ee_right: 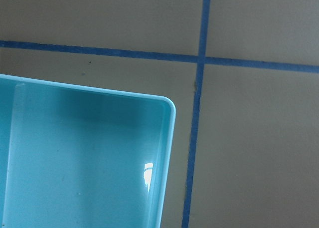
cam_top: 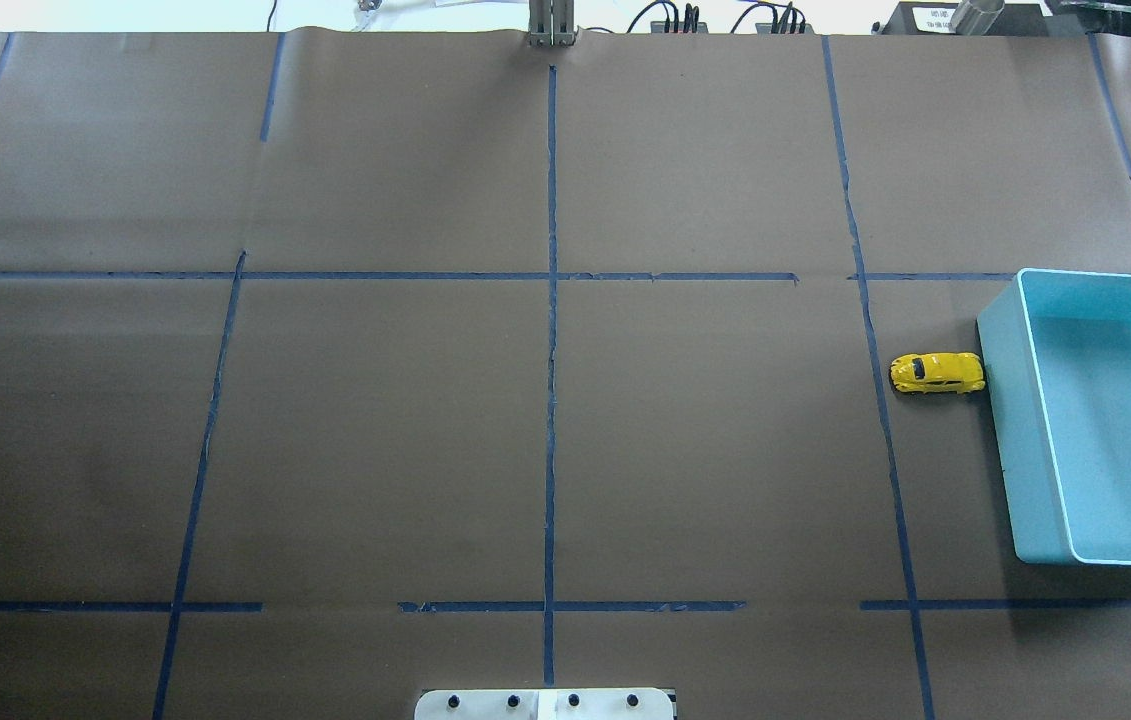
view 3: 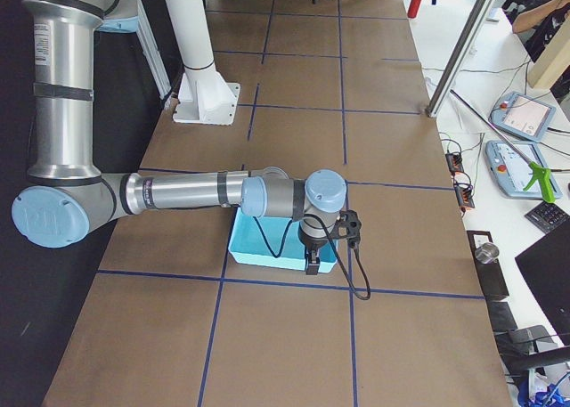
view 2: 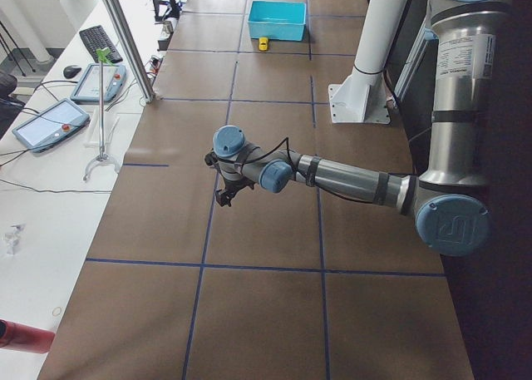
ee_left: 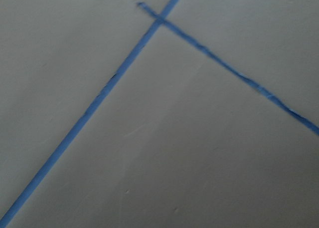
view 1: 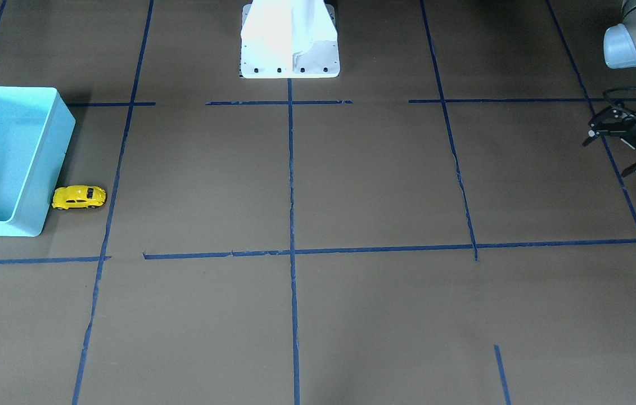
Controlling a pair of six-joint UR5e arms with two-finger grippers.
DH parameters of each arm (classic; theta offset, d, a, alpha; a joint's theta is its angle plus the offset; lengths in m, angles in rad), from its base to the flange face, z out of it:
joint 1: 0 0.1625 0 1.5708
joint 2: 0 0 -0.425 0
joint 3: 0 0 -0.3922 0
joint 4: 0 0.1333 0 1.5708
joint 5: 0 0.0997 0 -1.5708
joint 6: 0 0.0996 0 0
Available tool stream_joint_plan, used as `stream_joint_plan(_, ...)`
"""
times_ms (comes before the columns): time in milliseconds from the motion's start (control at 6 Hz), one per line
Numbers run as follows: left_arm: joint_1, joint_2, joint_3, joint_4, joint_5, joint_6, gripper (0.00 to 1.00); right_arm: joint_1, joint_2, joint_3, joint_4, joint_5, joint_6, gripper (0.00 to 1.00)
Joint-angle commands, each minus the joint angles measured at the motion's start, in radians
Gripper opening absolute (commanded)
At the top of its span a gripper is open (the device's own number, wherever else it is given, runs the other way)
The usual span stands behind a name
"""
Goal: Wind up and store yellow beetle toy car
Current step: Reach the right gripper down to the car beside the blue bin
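The yellow beetle toy car (cam_top: 937, 373) sits on its wheels on the brown table (cam_top: 545, 450), outside the light blue bin (cam_top: 1010, 450) with one end against the bin's side wall. Its long axis runs along the table's length, square to that wall. The dark window sits toward the end away from the bin, though nose and tail are hard to tell apart at this size. The right arm (view 3: 178, 191) reaches out level with its wrist turned down, and the right gripper (view 3: 311, 263) is over the bin's rim. Its fingers are parted. The left gripper (view 1: 610, 154) hangs well above the table's other end, well apart from the car, with fingers spread and holding nothing.
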Motion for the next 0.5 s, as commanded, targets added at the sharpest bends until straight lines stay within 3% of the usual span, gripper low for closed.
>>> stream_joint_plan(0, -0.084, 0.006, 0.007, 0.162, 0.052, -0.006, 1.0, -0.204, 0.121, 0.042, -0.007, -0.113, -0.002, 1.0)
stream_joint_plan(333, -0.205, 0.007, 0.033, 0.301, 0.052, -0.026, 1.0, -0.367, 0.156, 0.147, -0.01, -0.167, -0.002, 1.0)
